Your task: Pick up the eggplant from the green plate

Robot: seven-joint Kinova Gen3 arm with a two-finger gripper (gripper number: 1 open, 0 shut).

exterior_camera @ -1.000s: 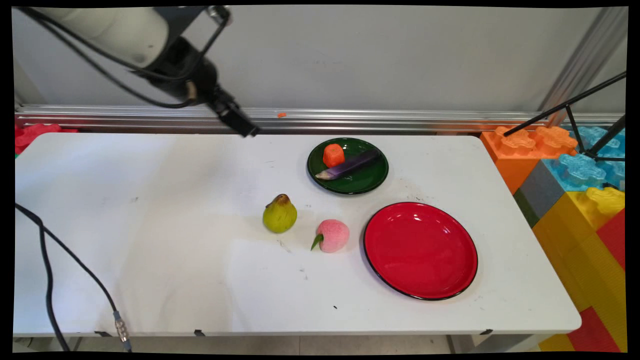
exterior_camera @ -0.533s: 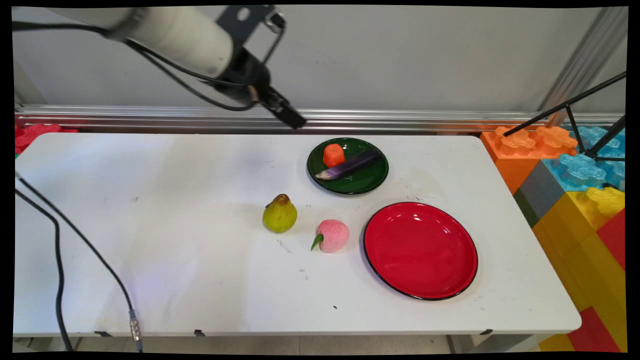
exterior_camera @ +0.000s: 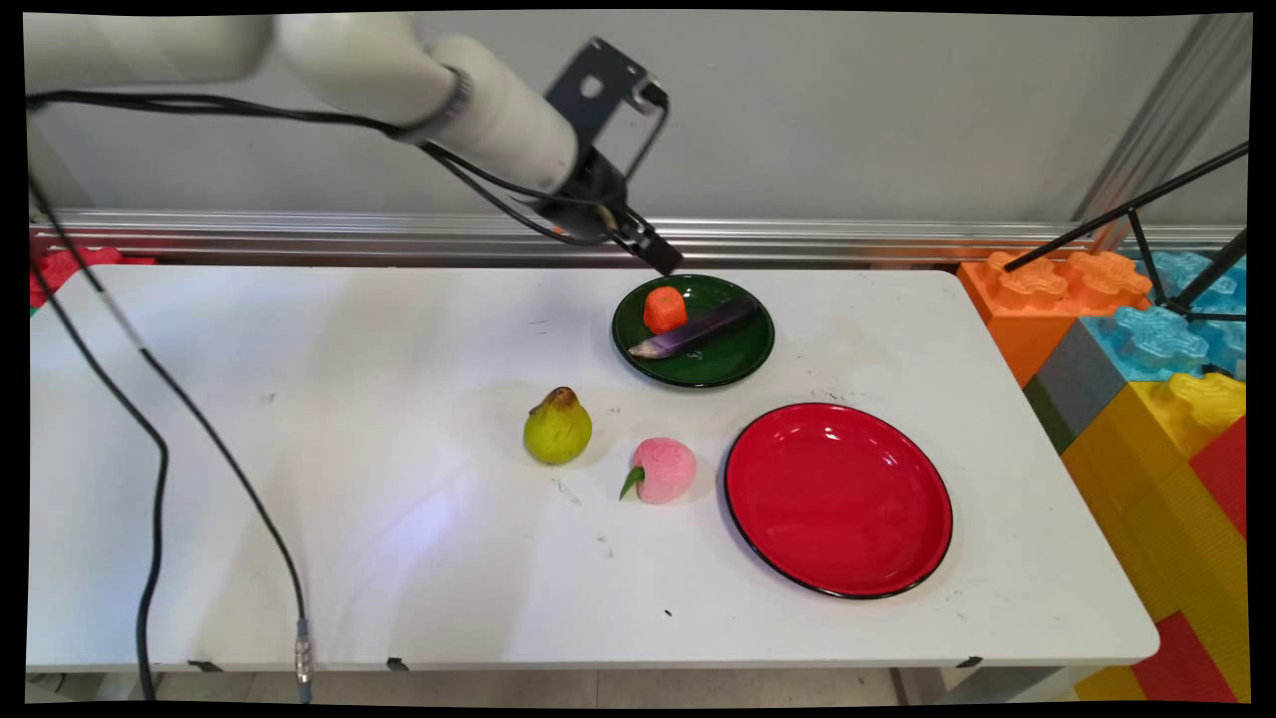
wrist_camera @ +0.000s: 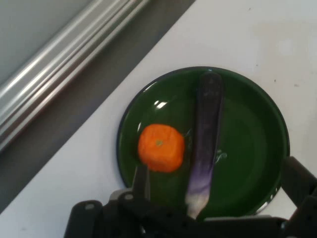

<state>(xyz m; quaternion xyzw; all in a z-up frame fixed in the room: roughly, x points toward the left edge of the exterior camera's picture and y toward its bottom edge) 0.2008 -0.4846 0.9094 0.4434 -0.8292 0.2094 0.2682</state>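
Observation:
My gripper (exterior_camera: pixel 660 261) hangs over the back rim of a dark green plate (exterior_camera: pixel 746 354) at the far middle of the table. In the hand view my gripper (wrist_camera: pixel 218 172) is open, one finger (wrist_camera: pixel 141 179) just under the orange chunk and the other at the plate's right rim, with nothing held. On the green plate (wrist_camera: pixel 252 144) lie an orange carrot-like chunk (wrist_camera: pixel 160 147) and a purple eggplant (wrist_camera: pixel 205 129), side by side. The main view shows the chunk (exterior_camera: pixel 665 309) left of the eggplant (exterior_camera: pixel 700 328).
A green-yellow pear (exterior_camera: pixel 557 427) and a pink peach (exterior_camera: pixel 663 470) stand on the table in front of the green plate. A bare red plate (exterior_camera: pixel 837 499) lies to their right. Big coloured blocks (exterior_camera: pixel 1146 379) and a black tripod (exterior_camera: pixel 1146 234) flank the table's right end. Black cables (exterior_camera: pixel 159 469) hang at the left.
The arm has swung to the right along the table's back edge and lowered a little, bringing the gripper from the far left-middle to just above the green plate. The objects have stayed put.

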